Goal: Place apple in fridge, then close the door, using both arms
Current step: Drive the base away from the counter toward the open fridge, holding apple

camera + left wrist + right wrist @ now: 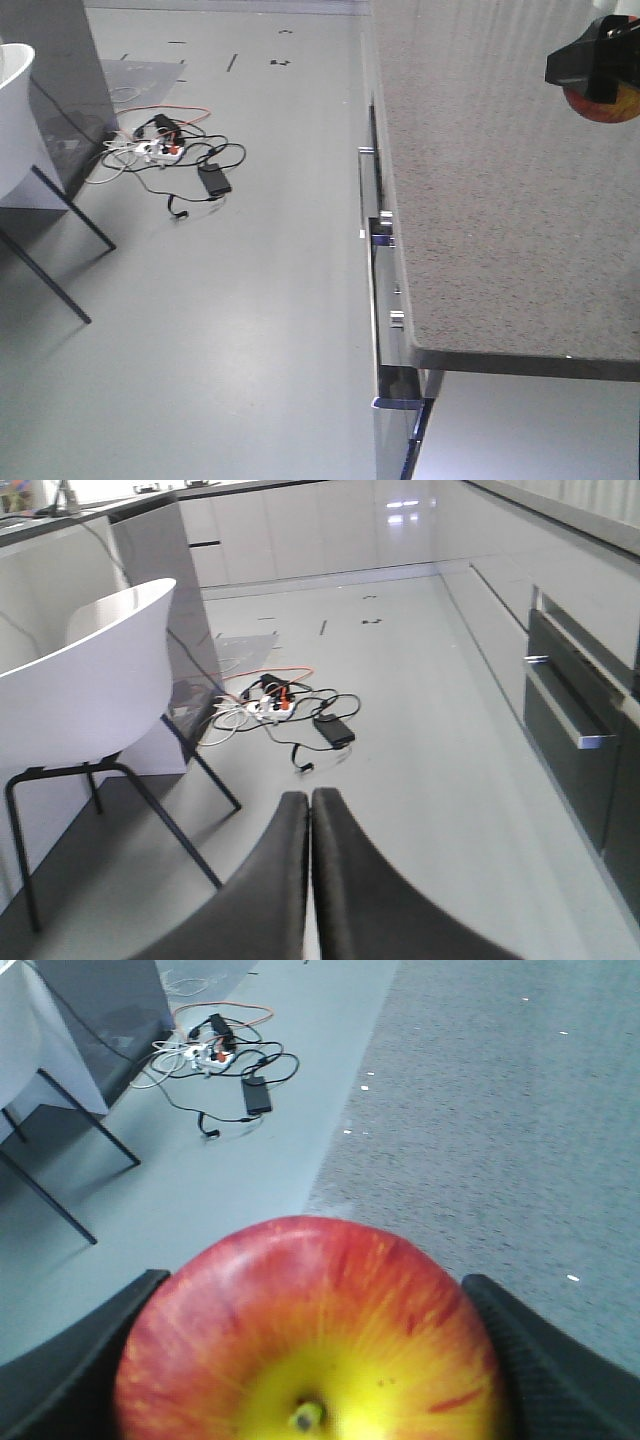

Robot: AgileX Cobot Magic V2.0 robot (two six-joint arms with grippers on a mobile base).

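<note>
My right gripper (315, 1282) is shut on the apple (310, 1330), red with a yellow patch round its stem, one black finger on each side. From the front view the apple (606, 104) hangs under that right gripper (598, 82), above the speckled counter top at the far right. In the left wrist view my left gripper (309, 800) is shut with nothing between its fingers, held over the grey floor. The fridge and its door are out of view.
The speckled stone counter (500, 200) runs along the right, with metal handles (378, 225) on its front. A white chair (80, 690) on black legs stands at left beside a grey panel (160, 600). A tangle of cables (175, 150) lies on the floor.
</note>
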